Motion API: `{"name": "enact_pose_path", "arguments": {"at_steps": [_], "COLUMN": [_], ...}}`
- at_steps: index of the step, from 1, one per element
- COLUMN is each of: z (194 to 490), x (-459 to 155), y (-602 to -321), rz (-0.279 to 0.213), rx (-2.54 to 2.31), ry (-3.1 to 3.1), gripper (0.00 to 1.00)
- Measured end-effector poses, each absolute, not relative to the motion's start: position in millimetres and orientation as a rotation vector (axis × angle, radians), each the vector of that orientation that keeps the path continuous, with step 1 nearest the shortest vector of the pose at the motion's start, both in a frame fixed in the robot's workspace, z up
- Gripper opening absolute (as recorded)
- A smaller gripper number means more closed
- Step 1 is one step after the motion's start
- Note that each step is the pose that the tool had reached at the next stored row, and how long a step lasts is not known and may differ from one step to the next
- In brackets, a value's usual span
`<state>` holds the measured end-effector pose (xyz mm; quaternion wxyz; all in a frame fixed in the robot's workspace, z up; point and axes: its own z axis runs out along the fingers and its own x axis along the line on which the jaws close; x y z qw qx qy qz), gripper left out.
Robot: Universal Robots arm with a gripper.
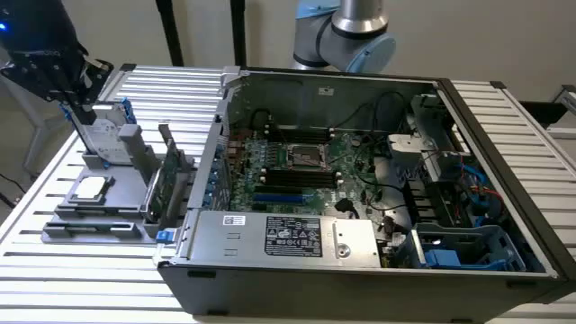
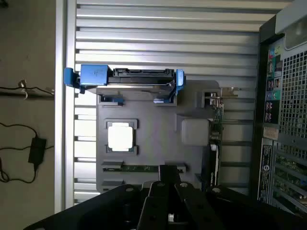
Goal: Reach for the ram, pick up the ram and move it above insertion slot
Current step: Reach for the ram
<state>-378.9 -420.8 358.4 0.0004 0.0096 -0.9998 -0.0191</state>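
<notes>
One black gripper (image 1: 79, 108) at the exterior view's far left, hanging above the grey plastic parts tray (image 1: 126, 202), clear of it. Fingers (image 2: 168, 173) pressed together, nothing between them, nothing held.

Wrist view: the closed fingertips line up over the long, thin green ram stick (image 2: 134, 168); can't judge contact from that angle. The ram sits in a narrow slot along the tray edge nearest the gripper, not lifted.

Same tray, next row: square silver processor chip (image 1: 91, 188) in its pocket. Beyond it, a silver hard drive in a blue plastic caddy (image 1: 101, 135) stands on edge at the far end. On the tray's right side is a taller green expansion card with a metal bracket (image 1: 171, 177), upright, just beside the case wall. The tray rests on a white slatted metal table (image 1: 171, 88).

Right of that: open dark grey computer case (image 1: 360, 297), lying on its side, lid off. Inside is a green motherboard (image 1: 270, 152) with a silver processor socket (image 1: 306, 156). A bank of long black memory slots (image 1: 297, 178) sits just in front of the socket. Silver power supply box with a black label (image 1: 293, 236) runs along the near wall. Blue plastic drive cage (image 1: 459, 255) is in the case's near right corner. The arm's grey-and-blue joint (image 1: 353, 34) is behind the case.

Ram and memory slots are well apart.
</notes>
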Motion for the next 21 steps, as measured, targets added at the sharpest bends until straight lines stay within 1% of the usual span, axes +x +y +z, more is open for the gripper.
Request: {"name": "enact_pose_path", "arguments": {"at_steps": [12,21], "z": [358.5,354.5], "x": [-378.9,-379.7], "y": [-421.4,-459.5], "rz": [-0.06,-0.06], "rx": [0.03,0.03], "ry": [-3.14,-3.14], "gripper": [0.11,0.11]}}
